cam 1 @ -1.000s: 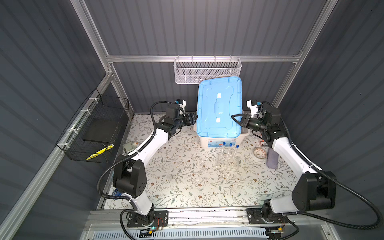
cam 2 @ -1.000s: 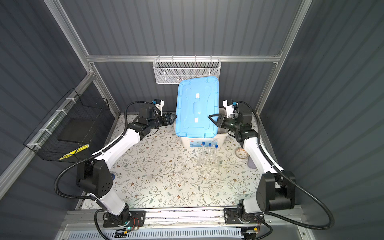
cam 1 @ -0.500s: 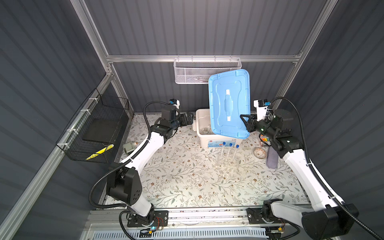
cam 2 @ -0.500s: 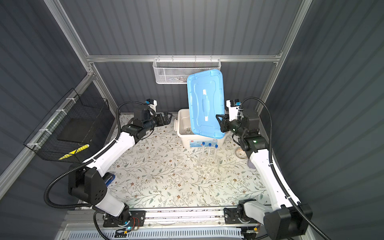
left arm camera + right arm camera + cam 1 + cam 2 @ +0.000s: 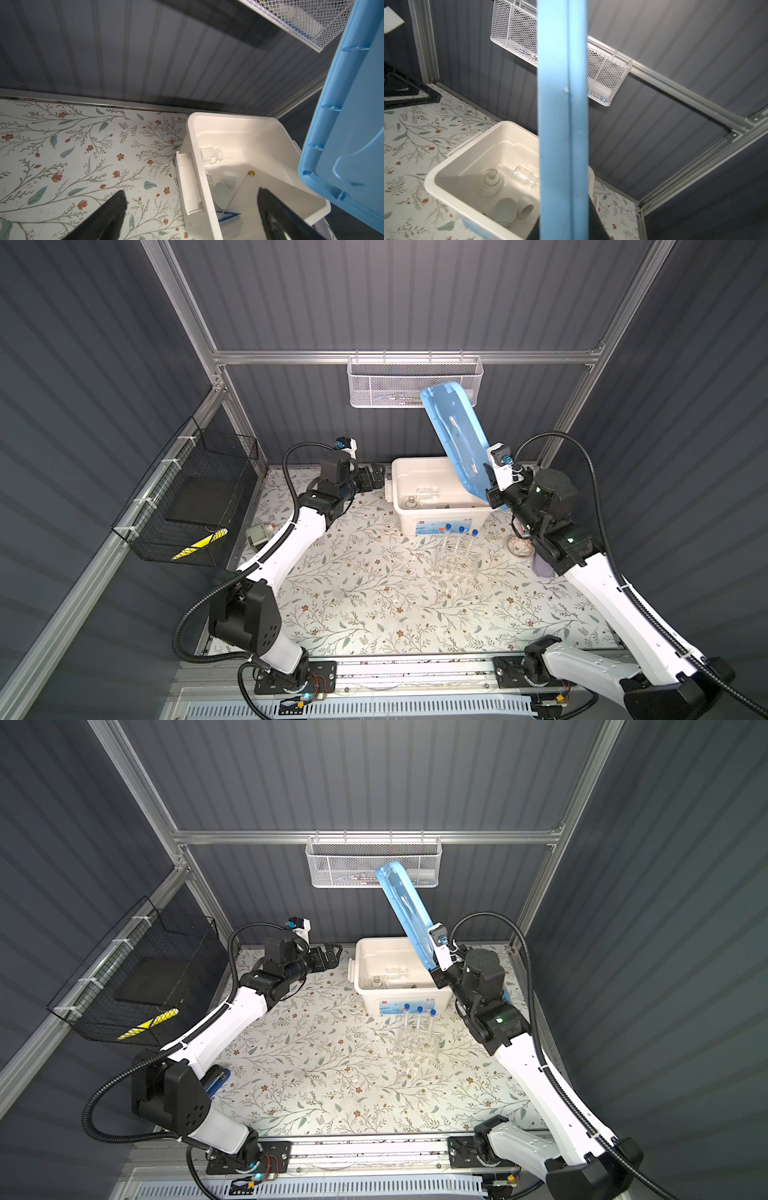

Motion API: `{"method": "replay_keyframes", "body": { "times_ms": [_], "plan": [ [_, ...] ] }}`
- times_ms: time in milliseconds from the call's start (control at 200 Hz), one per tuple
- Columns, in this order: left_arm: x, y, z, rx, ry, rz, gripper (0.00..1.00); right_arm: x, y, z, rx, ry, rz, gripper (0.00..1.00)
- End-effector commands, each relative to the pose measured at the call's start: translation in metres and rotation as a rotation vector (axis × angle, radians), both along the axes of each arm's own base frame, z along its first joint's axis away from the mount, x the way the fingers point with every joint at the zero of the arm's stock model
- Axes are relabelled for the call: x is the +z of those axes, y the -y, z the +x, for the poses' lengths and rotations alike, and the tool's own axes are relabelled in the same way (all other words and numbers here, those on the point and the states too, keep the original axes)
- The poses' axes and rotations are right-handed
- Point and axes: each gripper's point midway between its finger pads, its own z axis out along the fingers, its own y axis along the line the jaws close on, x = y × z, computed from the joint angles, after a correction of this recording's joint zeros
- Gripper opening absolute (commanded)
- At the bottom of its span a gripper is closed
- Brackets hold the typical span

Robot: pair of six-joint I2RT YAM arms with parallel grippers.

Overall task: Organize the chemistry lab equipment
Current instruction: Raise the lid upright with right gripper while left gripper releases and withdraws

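The blue lid (image 5: 455,439) lay flat over the white box (image 5: 440,522) a second ago with both arms on it. Now it stands tipped steeply up at the box's right side. The left gripper (image 5: 376,479) has let go and drawn back, jaws wide apart, just left of the box.

Nearest, three capped test tubes (image 5: 459,539) stand upright in the clear rack (image 5: 453,562), just in front of the box. They look light, smooth and breakable, so they are best pinched gently near the cap or moved with the rack.

Behind them, the open box holds two glass flasks (image 5: 492,182), white dishes (image 5: 505,208), blue tweezers (image 5: 227,214) and a thin rod (image 5: 239,191). The right gripper (image 5: 491,491) is clamped on the lid's lower edge; the lid looks stiff and light, but it may swing.

Farthest, a mesh basket (image 5: 411,383) hangs on the back wall.
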Motion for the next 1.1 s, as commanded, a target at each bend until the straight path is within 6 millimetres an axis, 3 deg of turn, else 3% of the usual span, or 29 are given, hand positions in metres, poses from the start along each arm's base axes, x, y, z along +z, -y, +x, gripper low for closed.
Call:
{"method": "replay_keyframes", "body": {
  "times_ms": [0,50,70,205,330,345,395,595,690,885,1096],
  "plan": [
    [0.023,-0.002,0.001,0.004,0.066,-0.029,1.0,0.024,0.005,0.005,-0.095,0.165,-0.153,0.18],
    [0.028,0.0,0.001,-0.004,0.081,-0.042,1.0,0.022,0.001,0.005,-0.099,0.188,-0.218,0.18],
    [0.03,0.0,0.002,-0.006,0.088,-0.048,1.0,0.01,-0.004,0.013,-0.097,0.174,-0.261,0.18],
    [0.047,0.002,0.005,-0.002,0.131,-0.103,1.0,-0.016,-0.02,0.023,-0.105,0.213,-0.454,0.17],
    [0.061,0.008,0.007,-0.028,0.147,-0.16,1.0,-0.023,-0.03,0.021,-0.107,0.284,-0.547,0.17],
    [0.077,0.009,0.007,-0.034,0.173,-0.177,1.0,-0.024,-0.03,0.021,-0.108,0.285,-0.553,0.17],
    [0.084,0.011,0.008,-0.049,0.174,-0.194,1.0,-0.028,-0.029,0.021,-0.112,0.284,-0.571,0.17],
    [0.098,-0.011,0.013,-0.028,0.154,-0.358,1.0,-0.038,-0.032,0.013,-0.09,0.305,-0.623,0.18],
    [0.098,-0.014,0.016,-0.04,0.136,-0.415,1.0,-0.045,-0.037,0.011,-0.059,0.302,-0.652,0.18],
    [0.082,0.015,0.02,-0.176,0.018,-0.479,0.99,-0.059,-0.042,0.015,-0.045,0.292,-0.697,0.19],
    [0.043,0.035,0.023,-0.249,-0.146,-0.514,1.0,-0.065,-0.041,0.019,-0.067,0.308,-0.727,0.2]
  ]
}}
